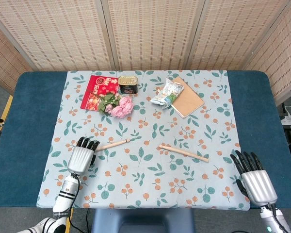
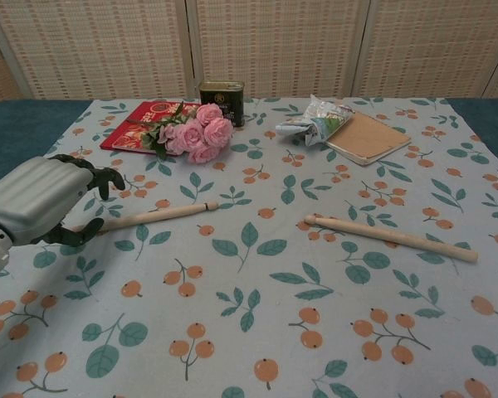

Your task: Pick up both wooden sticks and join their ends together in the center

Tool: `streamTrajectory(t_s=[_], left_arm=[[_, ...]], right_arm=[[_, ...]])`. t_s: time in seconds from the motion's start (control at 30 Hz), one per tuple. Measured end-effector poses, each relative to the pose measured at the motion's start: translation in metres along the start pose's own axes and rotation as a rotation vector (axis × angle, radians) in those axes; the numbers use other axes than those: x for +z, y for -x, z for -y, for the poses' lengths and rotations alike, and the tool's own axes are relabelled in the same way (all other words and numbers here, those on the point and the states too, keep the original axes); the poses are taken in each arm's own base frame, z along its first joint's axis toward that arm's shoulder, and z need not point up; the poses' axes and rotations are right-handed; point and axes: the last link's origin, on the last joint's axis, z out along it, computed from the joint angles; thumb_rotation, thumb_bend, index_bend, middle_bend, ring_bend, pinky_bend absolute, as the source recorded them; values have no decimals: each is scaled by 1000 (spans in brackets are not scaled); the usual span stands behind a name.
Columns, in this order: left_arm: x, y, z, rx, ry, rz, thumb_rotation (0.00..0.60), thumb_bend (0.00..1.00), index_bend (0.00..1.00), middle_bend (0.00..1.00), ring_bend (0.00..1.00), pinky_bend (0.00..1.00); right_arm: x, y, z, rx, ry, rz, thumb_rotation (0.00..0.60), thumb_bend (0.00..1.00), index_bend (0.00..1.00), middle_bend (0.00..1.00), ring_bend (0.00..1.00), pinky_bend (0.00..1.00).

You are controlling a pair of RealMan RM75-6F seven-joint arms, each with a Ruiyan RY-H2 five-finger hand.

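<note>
Two wooden sticks lie on the floral cloth. The left stick (image 1: 113,143) (image 2: 162,214) points toward the centre, its outer end hidden under my left hand (image 1: 82,156) (image 2: 37,199). That hand hovers over this end with its fingers half curled and holds nothing. The right stick (image 1: 184,152) (image 2: 390,236) lies free, slanting toward the near right. My right hand (image 1: 254,179) hangs open at the table's near right corner, well away from the right stick, and shows only in the head view.
At the back of the cloth (image 1: 150,174) lie a red packet (image 1: 96,90), a dark tin (image 1: 128,83), pink roses (image 1: 120,105), a crumpled snack bag (image 1: 167,93) and a brown notebook (image 1: 186,97). The blue table (image 1: 31,111) borders the cloth.
</note>
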Motion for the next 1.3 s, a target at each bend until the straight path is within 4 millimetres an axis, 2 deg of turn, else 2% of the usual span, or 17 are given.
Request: streamTrajectory(t_s=[0.1, 0.33, 0.57, 0.73, 0.87, 1.2, 1.3], left_arm=[[6, 4, -6, 27, -8, -11, 600, 417, 365, 418, 274, 251], [12, 10, -19, 54, -8, 2, 600, 397, 358, 408, 274, 250], [19, 22, -17, 146, -24, 47, 600, 397, 349, 398, 272, 250], [21, 27, -18, 213, -29, 56, 600, 397, 421, 424, 264, 246], [23, 29, -17, 233, -39, 48, 600, 397, 494, 493, 287, 245], [25, 35, -12, 258, -51, 72, 600, 397, 494, 496, 289, 239], [26, 35, -11, 264, -51, 75, 600, 398, 507, 543, 311, 239]], right_arm=[[2, 1, 1, 0, 6, 13, 600, 349, 0, 0, 0, 0], [4, 3, 0, -3, 9, 32, 600, 350, 0, 0, 0, 0], [2, 2, -3, 6, 4, 46, 600, 350, 0, 0, 0, 0], [1, 2, -5, 4, 8, 48, 600, 350, 0, 0, 0, 0], [1, 2, -6, 5, 9, 47, 600, 350, 0, 0, 0, 0], [2, 2, -4, 0, 7, 47, 600, 350, 0, 0, 0, 0], [3, 3, -2, -4, 3, 49, 600, 350, 0, 0, 0, 0]])
